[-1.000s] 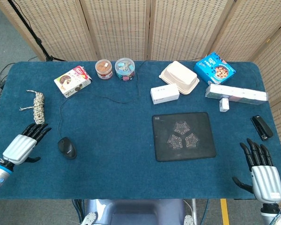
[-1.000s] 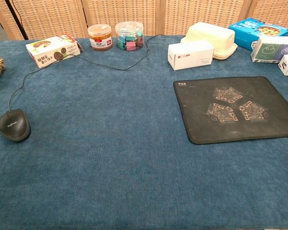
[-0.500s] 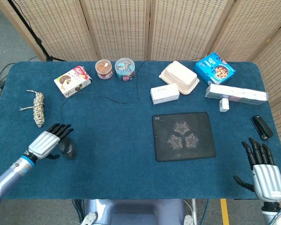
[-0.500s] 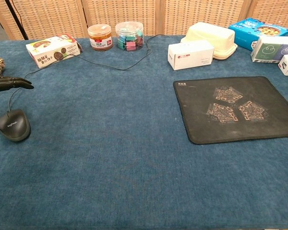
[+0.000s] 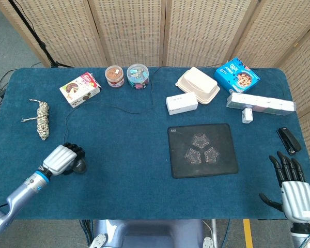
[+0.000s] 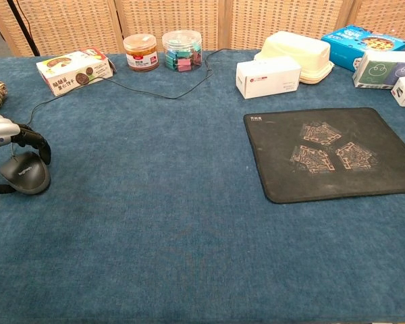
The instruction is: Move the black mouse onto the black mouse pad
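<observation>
The black mouse (image 5: 81, 166) (image 6: 24, 173) lies on the blue cloth at the front left, its cable (image 6: 155, 92) trailing back toward the jars. My left hand (image 5: 62, 158) (image 6: 3, 128) sits over it, fingers curled down around its far side and thumb hooked around the near side, gripping it on the table. The black mouse pad (image 5: 201, 150) (image 6: 331, 152) lies right of centre with nothing on it. My right hand (image 5: 292, 191) hovers above the front right corner, fingers straight and apart, holding nothing; the chest view does not show it.
A rope bundle (image 5: 42, 119) lies left of the mouse. Along the back stand a snack box (image 5: 80, 89), two jars (image 5: 114, 76), a white box (image 5: 181, 103), a clamshell container (image 5: 197, 85) and a blue cookie box (image 5: 236, 73). A stapler (image 5: 289, 140) lies at the right edge.
My left hand has moved right from the table edge onto the mouse and curled its fingers around it. The right hand has barely moved.
</observation>
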You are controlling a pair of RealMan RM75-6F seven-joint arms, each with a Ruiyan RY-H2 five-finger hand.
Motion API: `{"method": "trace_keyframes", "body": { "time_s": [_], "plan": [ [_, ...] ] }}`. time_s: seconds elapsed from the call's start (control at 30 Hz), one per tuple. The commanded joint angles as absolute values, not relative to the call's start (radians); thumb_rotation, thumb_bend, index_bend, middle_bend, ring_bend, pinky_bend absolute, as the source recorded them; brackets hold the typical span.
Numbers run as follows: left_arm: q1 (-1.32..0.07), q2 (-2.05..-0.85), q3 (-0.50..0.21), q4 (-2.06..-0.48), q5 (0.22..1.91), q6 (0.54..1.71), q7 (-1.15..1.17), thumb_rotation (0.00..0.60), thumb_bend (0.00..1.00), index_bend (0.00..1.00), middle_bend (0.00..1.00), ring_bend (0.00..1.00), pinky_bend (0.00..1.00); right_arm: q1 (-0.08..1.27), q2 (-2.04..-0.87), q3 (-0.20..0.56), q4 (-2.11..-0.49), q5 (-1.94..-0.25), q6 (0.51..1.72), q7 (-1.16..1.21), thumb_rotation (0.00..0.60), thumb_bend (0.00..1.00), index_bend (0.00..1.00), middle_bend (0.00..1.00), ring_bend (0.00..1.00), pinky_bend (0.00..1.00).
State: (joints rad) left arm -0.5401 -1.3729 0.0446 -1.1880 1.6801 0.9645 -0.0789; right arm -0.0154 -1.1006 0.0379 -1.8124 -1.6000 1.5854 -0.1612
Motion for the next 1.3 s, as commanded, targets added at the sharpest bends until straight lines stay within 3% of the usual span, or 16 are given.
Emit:
{"method": "trace_keyframes", "body": {
  "time_s": [0.03,0.2,0.63,0.9,1.3],
  "plan": [
    [-0.541,-1.381,0.043,-1.195,1.672,0.973,-0.064,0.600,0.24,0.48,0.44,0.35,0.37,-0.015,-1.098,0.038,-1.813,-1.600,1.586,-0.153,0.600,0.00,0.00,0.00,0.00,0.00],
    [-0.541,-1.387,0.040,-1.212,1.671,1.000,-0.029,0.600,0.24,0.54,0.50,0.40,0.40,-0.014,-1.093,0.036,-1.814,-1.603,1.583,-0.142,0.600,0.00,0.00,0.00,0.00,0.00],
    [-0.616,-1.418,-0.030,-1.310,1.737,1.079,0.189,0.600,0.24,0.55,0.50,0.40,0.40,-0.012,-1.089,0.034,-1.817,-1.604,1.579,-0.133,0.600,0.00,0.00,0.00,0.00,0.00],
    [-0.711,-1.491,-0.091,-1.394,1.710,0.989,0.327,0.600,0.24,0.55,0.50,0.39,0.40,-0.009,-1.083,0.040,-1.818,-1.596,1.577,-0.122,0.600,0.00,0.00,0.00,0.00,0.00],
    [-0.801,-1.666,-0.150,-1.362,1.567,0.853,0.438,0.600,0.23,0.54,0.50,0.39,0.40,-0.008,-1.076,0.040,-1.819,-1.590,1.575,-0.108,0.600,0.00,0.00,0.00,0.00,0.00]
  ]
}}
